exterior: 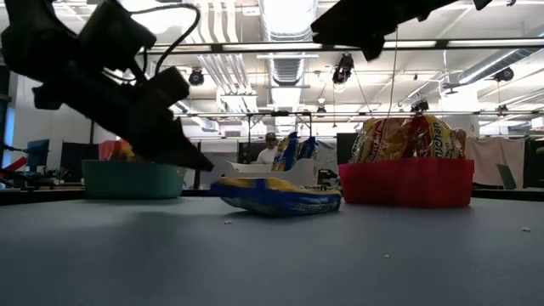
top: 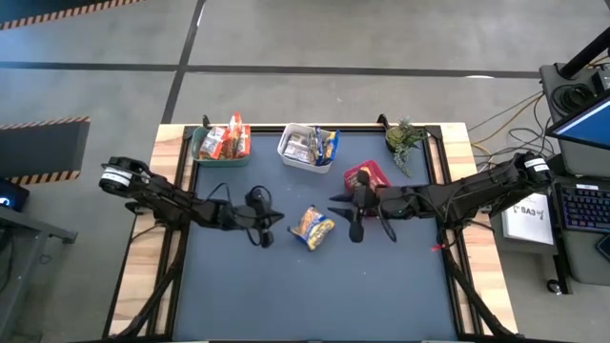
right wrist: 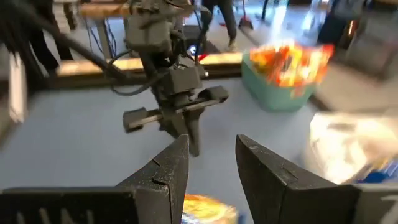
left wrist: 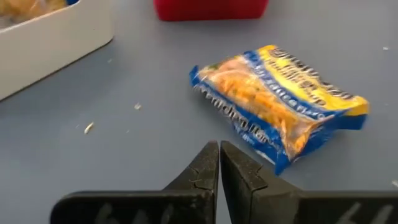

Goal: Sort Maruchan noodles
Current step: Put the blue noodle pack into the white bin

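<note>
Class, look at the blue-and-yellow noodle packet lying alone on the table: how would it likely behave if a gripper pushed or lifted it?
The blue-and-yellow noodle packet lies flat, so it probably slides rather than rolls. Its glossy, crinkled wrapper suggests a slippery, yielding surface. The noodle block showing through the wrapper is likely brittle, so a hard squeeze might crack it.

The high view looks straight down on the whole dark blue-grey table [top: 315, 295], while the low view sits at tabletop height, facing level across it toward the room. Each wrist view looks closely past its own fingers, and all four share the blue-and-yellow crinkly noodle packet [top: 312, 227] mid-table.
</note>
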Tool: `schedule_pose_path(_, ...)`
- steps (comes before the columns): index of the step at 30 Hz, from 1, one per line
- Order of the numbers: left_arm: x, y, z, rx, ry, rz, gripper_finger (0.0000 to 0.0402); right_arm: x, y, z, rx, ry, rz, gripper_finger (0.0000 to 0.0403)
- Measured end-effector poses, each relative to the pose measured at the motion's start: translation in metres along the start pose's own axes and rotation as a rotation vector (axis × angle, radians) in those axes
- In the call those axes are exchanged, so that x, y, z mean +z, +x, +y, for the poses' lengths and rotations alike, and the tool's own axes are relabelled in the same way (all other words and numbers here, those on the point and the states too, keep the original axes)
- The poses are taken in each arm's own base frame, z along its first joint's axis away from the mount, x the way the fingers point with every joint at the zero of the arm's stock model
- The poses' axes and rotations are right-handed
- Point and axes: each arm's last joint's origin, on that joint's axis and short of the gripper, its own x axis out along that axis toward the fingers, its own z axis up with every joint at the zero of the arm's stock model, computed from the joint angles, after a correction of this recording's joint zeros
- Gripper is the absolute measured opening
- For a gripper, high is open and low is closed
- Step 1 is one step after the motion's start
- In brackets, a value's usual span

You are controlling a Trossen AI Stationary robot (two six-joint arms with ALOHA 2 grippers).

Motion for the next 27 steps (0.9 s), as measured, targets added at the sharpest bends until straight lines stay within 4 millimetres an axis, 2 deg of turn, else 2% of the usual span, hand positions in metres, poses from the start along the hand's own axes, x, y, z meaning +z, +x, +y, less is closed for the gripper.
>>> schedule_pose_path(5,0.01,0.001,-0.011,-0.066,0.041,-0.008,0.0,-0.013,-0.002,0.004,0.028,0.285,0.135,0.0121)
schedule_pose_path(10,0.022,0.003,-0.024,-0.108,0.089,-0.05,0.0,-0.025,-0.001,0.014,0.023,0.438,0.223,0.0121)
schedule_pose_path(13,0.022,0.008,-0.03,-0.115,0.115,-0.044,0.0,-0.031,0.003,0.017,0.011,0.506,0.249,0.0121)
schedule_pose_path(21,0.006,0.033,-0.039,-0.095,0.154,0.035,0.0,-0.041,0.027,0.028,0.022,0.6,0.357,0.0121)
schedule_pose_path(27,-0.006,0.041,-0.04,-0.082,0.147,0.082,0.0,-0.048,0.054,0.04,-0.034,0.641,0.483,0.0121)
